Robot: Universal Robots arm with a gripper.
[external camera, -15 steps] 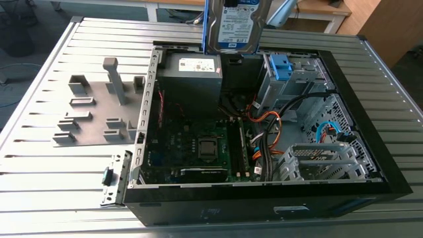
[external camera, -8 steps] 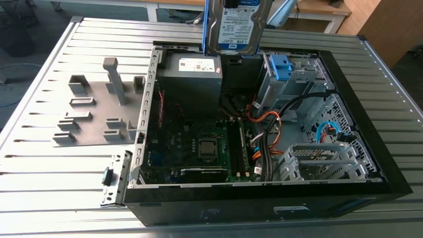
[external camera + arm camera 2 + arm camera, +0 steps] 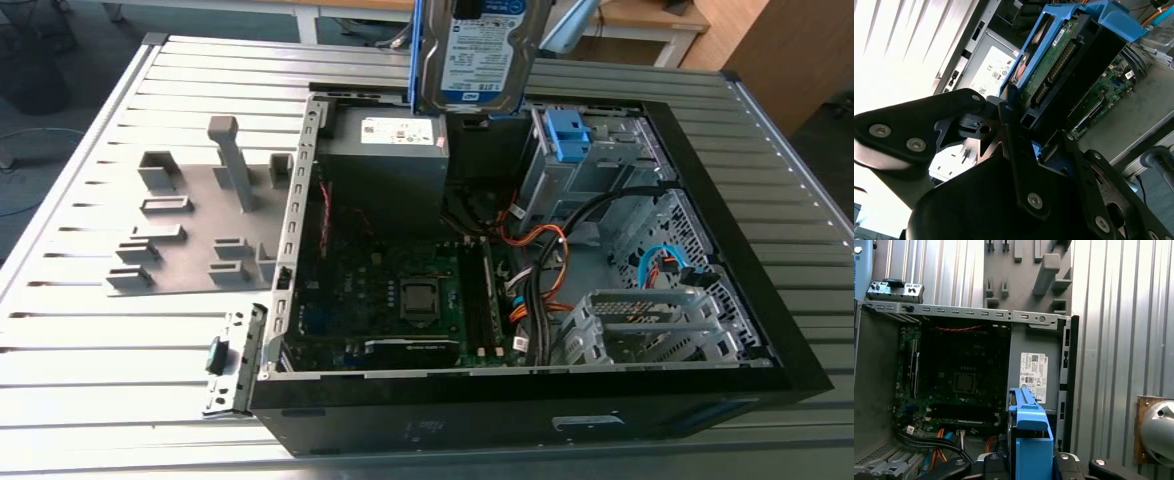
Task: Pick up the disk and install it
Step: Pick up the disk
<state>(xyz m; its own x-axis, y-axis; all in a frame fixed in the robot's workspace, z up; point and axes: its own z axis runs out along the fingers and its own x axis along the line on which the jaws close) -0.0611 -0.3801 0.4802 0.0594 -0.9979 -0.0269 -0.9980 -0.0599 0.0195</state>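
The disk (image 3: 478,50) hangs upright above the back of the open computer case (image 3: 747,300). Its silver face with the blue-and-white label looks toward the exterior view. A bright blue bracket frames it. In the second wrist view my gripper (image 3: 1036,135) is shut on the disk (image 3: 1064,65), its black fingers (image 3: 1006,120) clamped on the blue bracket, and the drive's green circuit board shows. The first wrist view looks down past the bracket's blue edge (image 3: 1029,430) into the case. The disk hovers roughly over the grey power supply (image 3: 387,150).
Inside the case are a motherboard (image 3: 400,290), orange and black cables (image 3: 534,250), a metal drive cage with a blue latch (image 3: 567,135) and a lower cage (image 3: 641,320). A grey fixture plate (image 3: 200,220) with upright holders lies on the slatted metal table (image 3: 107,340).
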